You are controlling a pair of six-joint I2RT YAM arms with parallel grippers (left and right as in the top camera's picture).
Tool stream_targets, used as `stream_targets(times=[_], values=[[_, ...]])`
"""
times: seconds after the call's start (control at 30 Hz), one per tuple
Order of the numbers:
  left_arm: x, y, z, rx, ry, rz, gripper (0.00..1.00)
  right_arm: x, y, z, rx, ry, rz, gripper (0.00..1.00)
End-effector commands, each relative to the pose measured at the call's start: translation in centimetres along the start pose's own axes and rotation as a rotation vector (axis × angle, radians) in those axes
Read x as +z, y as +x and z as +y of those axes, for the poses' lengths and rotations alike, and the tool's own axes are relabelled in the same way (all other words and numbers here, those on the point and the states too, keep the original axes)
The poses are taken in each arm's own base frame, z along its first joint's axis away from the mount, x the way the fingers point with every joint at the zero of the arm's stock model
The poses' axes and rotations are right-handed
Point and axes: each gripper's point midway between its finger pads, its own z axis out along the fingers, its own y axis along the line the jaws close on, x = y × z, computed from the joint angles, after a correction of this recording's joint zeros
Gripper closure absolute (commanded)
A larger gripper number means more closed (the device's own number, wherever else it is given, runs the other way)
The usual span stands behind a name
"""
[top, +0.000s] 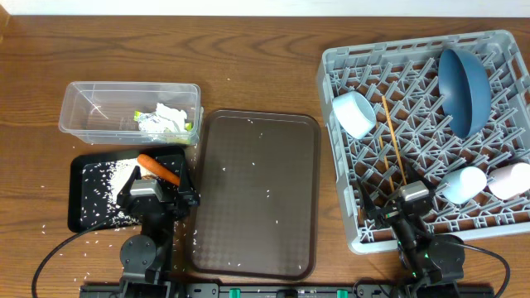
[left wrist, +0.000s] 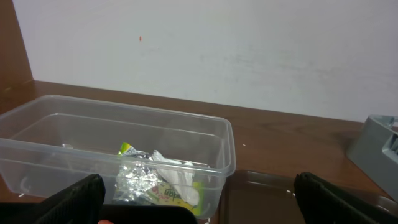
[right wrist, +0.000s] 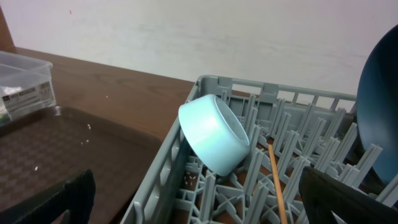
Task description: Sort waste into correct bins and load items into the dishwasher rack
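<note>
Grey latticed rack (top: pixel 331 58), dark-blue bowl (top: pixel 464 79), orange carrot (top: pixel 157 168), black tray (top: pixel 76 190) speckled with white rice (top: pixel 103 199), yellow-green wrapper (top: pixel 166 122), brown wood-grain counter (top: pixel 248 50).

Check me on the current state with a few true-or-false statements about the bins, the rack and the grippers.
1. The carrot lies in the black tray. True.
2. The wrapper lies in the black tray too. False: it is in the clear box with the tissue.
3. The blue bowl stands on edge in the rack. True.
4. The chopsticks lie in the clear box. False: they lie in the rack, beside the white bowl.
5. Both grippers are shut. False: the left gripper and right gripper are open and hold nothing.
</note>
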Motion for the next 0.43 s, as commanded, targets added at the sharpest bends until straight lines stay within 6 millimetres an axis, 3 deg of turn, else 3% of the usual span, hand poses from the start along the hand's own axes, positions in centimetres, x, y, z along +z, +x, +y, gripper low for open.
stream_targets(times=[0.0,0.4], values=[[-0.02,-0.15,0.13,0.005,-0.005,-0.009,0.02,-0.03,0.02,-0.11,0.013,0.002,-0.003,0.01],[-0.02,-0.15,0.13,0.005,-0.005,-0.009,0.02,-0.03,0.01,-0.11,0.013,0.002,-0.003,0.01]])
